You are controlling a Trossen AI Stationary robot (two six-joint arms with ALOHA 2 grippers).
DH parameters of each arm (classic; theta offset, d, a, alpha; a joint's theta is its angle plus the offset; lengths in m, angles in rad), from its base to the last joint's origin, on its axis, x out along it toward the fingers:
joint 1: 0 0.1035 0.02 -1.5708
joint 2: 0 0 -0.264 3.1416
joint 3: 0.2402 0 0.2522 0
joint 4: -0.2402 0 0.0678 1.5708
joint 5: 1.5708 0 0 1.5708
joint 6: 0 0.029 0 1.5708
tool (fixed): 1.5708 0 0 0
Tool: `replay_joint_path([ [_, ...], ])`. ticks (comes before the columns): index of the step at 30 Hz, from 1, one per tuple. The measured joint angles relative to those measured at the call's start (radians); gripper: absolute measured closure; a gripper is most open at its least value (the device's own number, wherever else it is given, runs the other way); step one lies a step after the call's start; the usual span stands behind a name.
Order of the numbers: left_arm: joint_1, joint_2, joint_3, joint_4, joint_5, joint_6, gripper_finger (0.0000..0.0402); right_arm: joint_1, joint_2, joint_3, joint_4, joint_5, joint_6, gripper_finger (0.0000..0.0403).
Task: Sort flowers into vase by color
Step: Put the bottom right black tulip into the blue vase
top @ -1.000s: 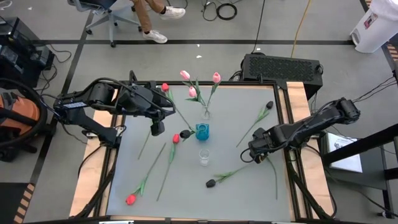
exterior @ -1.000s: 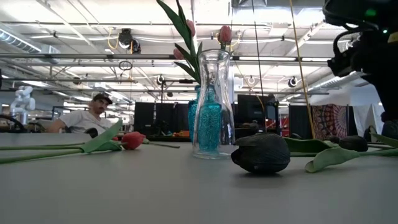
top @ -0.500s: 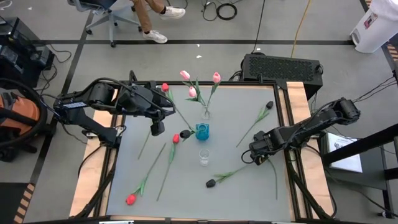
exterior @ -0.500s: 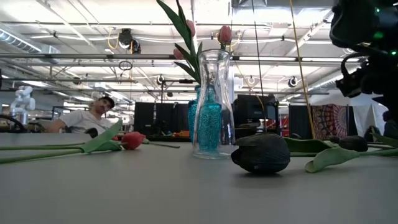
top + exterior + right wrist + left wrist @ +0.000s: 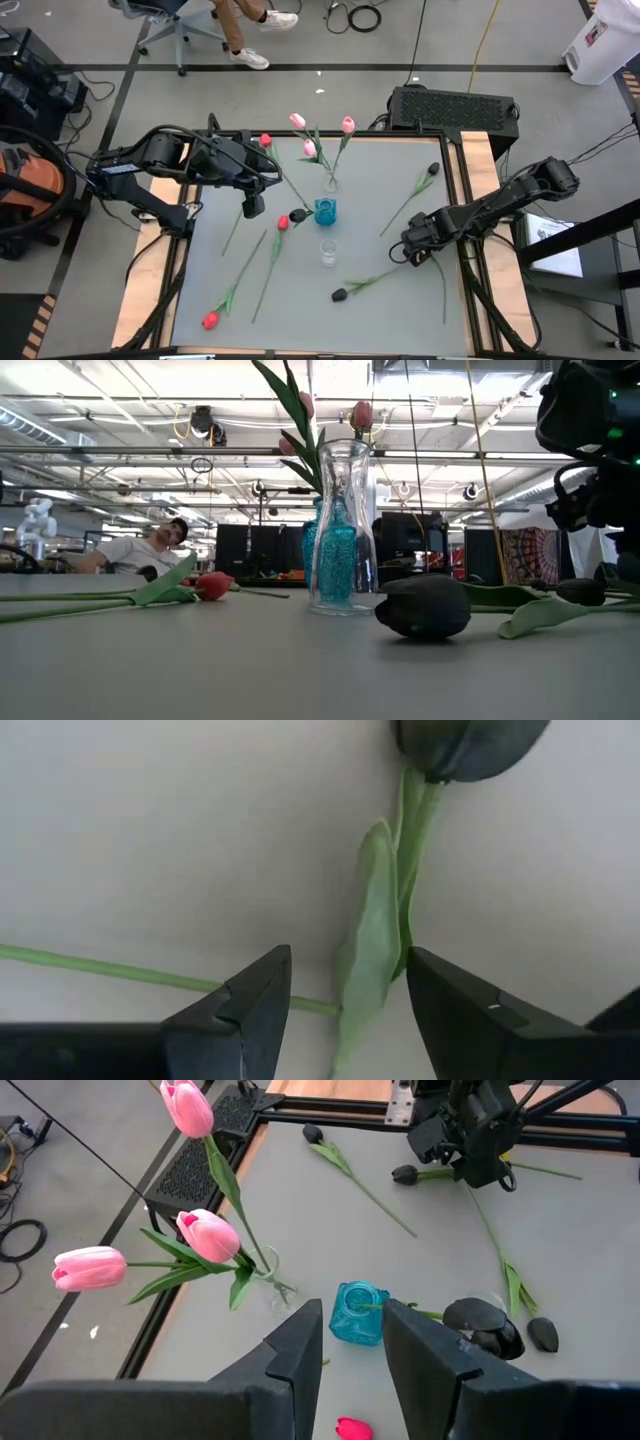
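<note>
Right gripper (image 5: 413,247) hangs low over the table's (image 5: 390,300) right half, fingers (image 5: 250,1000) parted and holding nothing. In the right wrist view, a black tulip (image 5: 468,745) lies on the table just ahead of the fingers; its green leaf (image 5: 368,955) runs back into the gap between them, touching neither. A second thin stem (image 5: 120,970) crosses beside it.

Left gripper (image 5: 254,205) hovers over the table's left half, fingers (image 5: 300,1355) slightly apart and empty. Ahead of it stands a blue vase (image 5: 358,1313); a black tulip head (image 5: 297,215) lies between the gripper and this vase.

Three pink tulips (image 5: 309,147) stand in a clear vase (image 5: 331,182) behind the blue one. A third small clear vase (image 5: 328,252) stands in front, empty.

Red tulips (image 5: 281,222) lie on the left half, one head (image 5: 210,320) near the front edge. Black tulips (image 5: 432,170) lie on the right half, one head (image 5: 339,294) front of centre.
</note>
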State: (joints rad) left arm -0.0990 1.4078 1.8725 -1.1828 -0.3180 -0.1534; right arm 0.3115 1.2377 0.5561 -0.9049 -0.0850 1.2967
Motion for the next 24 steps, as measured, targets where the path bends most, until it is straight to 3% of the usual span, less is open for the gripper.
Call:
replay_joint_path([
  [24, 0.000, 0.000, 0.000, 0.000, 0.000, -0.023, 0.0288, 0.000, 0.000, 0.000, 0.063, -0.019, 0.110, 0.0214],
])
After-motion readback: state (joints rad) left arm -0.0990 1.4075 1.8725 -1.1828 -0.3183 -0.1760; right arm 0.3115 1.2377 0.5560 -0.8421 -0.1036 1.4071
